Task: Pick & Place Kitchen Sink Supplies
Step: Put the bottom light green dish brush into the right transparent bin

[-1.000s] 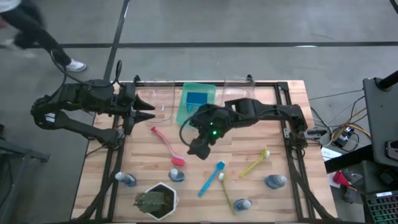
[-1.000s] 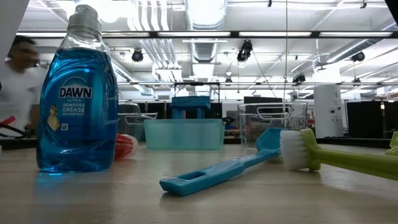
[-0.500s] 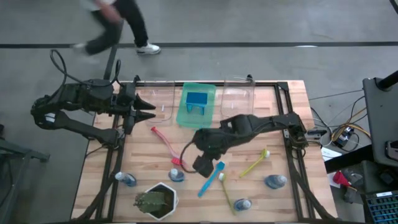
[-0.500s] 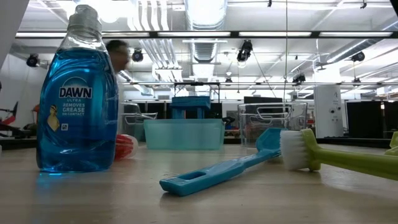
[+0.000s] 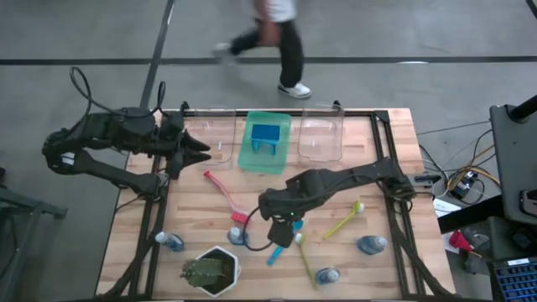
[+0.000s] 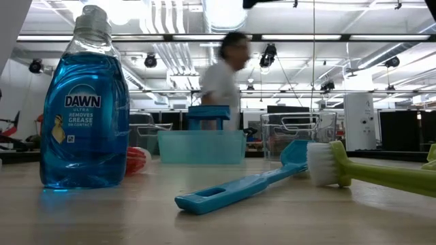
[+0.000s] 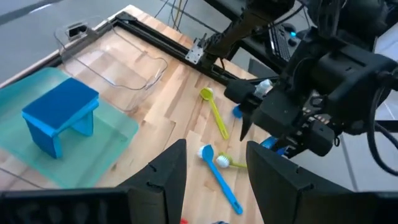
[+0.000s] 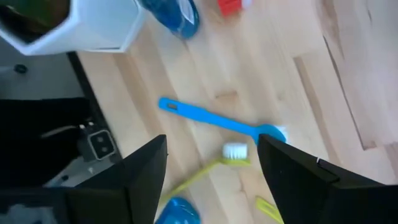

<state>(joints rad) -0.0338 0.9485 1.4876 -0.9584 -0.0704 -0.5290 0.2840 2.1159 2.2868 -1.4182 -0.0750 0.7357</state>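
A blue dish brush point(image 5: 284, 242) lies flat on the wooden table, and my right gripper point(image 5: 281, 231) hovers above it, open and pointing down. In the right wrist view the blue brush point(image 8: 217, 124) lies in the gap ahead of my right gripper point(image 8: 211, 143), untouched. A red brush point(image 5: 222, 195) and two yellow-green brushes point(image 5: 344, 220) point(image 5: 306, 262) also lie flat. Small blue bottles point(image 5: 238, 236) point(image 5: 170, 242) point(image 5: 372, 244) stand near the front edge. My left gripper point(image 5: 204, 148) waits open at the far left, above the table.
A green tray point(image 5: 252, 155) holding a blue legged block point(image 5: 266, 134) stands at the far edge between two clear bins point(image 5: 321, 138) point(image 5: 210, 126). A plant in a white hexagonal pot point(image 5: 210, 268) sits at the near left. A person point(image 5: 277, 33) walks beyond the far edge.
My right gripper has moved down and toward the table's near edge, from beside the green tray to above the blue brush, tipping to point more steeply down. Beyond the table's far edge a person has walked from left to right.
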